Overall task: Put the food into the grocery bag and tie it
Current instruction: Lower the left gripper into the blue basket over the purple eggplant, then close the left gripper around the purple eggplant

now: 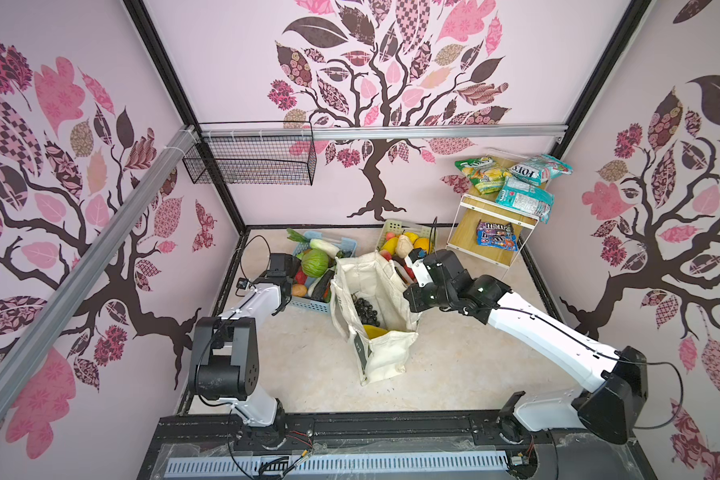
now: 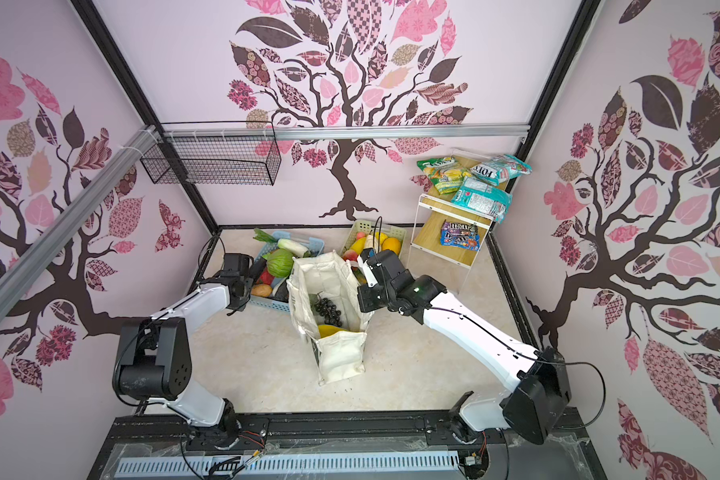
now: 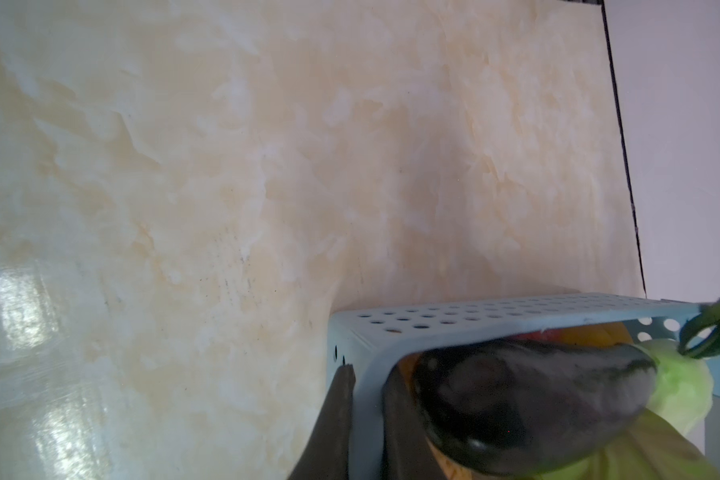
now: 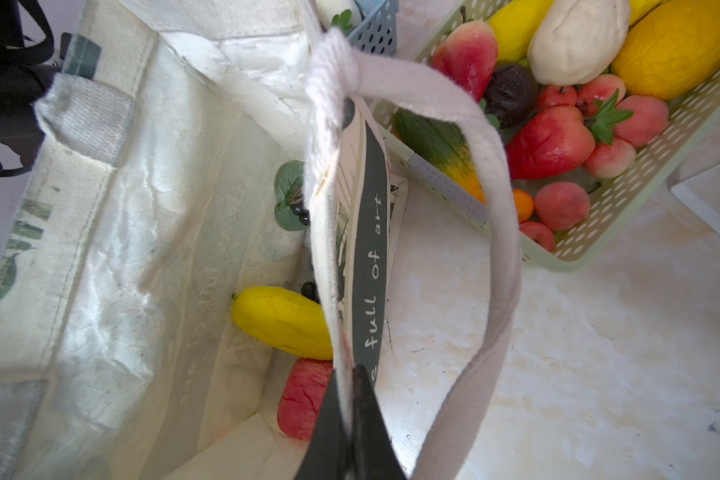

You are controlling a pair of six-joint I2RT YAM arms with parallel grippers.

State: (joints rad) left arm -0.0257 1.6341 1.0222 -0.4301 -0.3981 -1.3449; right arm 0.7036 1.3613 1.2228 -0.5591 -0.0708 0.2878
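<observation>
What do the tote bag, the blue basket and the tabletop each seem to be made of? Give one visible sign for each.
Tote bag: matt cream canvas, judging by the coarse weave on its handle; the crinkly, shiny lining may be a plastic coating.
Blue basket: smooth moulded plastic, with round holes.
Tabletop: glossy, marble-patterned; the glare shows polish, but stone or printed laminate cannot be told.

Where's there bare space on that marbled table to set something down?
Widest free patch: the marbled tabletop between the canvas tote and the black front rail. A smaller one lies between tote, right arm and white shelf. The back is crowded: blue basket, pale-green basket and tote stand packed together.
</observation>
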